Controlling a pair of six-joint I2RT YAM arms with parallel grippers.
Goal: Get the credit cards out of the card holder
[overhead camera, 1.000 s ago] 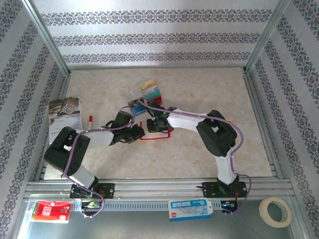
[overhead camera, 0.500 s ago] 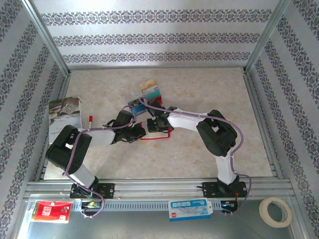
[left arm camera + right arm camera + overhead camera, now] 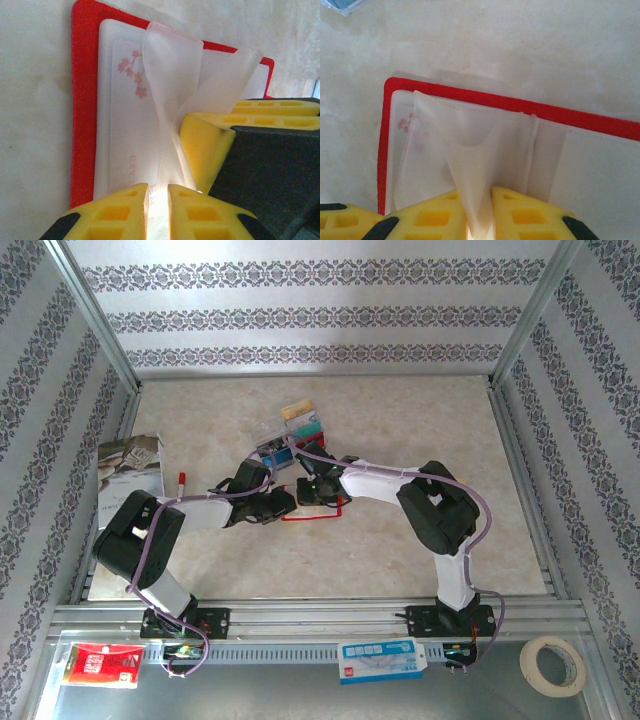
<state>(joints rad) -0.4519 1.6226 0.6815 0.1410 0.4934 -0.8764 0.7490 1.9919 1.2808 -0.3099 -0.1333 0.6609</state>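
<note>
Open card holder (image 3: 318,512) lying flat near the middle of the table (image 3: 400,430), its long axis running roughly left to right across the overhead view. Both grippers meet over it there, so just a thin red edge shows beneath them. Left gripper (image 3: 284,502) and right gripper (image 3: 312,492) are each pinched tight on the holder's clear pocket (image 3: 170,75), which is pulled up into a twisted fold above the red cover (image 3: 82,100). In the left wrist view the yellow fingers (image 3: 125,207) close on the film at the bottom edge, and a yellow pad (image 3: 205,145) of the other gripper presses in from the right. A pale card (image 3: 125,125) with a pink blossom print sits in the pocket; its lettering is partly veiled by film. In the right wrist view the gripper (image 3: 480,205) nips the raised film (image 3: 470,130) inside the red rim (image 3: 382,150); the holder's right end is cut off. Just beyond the grippers lie the credit cards (image 3: 300,428), overlapping, count unclear. At left: magazine (image 3: 130,472), red pen (image 3: 182,480). On the near rail: red-and-white packet (image 3: 100,663), blue-and-white packet (image 3: 380,660), tape roll (image 3: 533,665)
</note>
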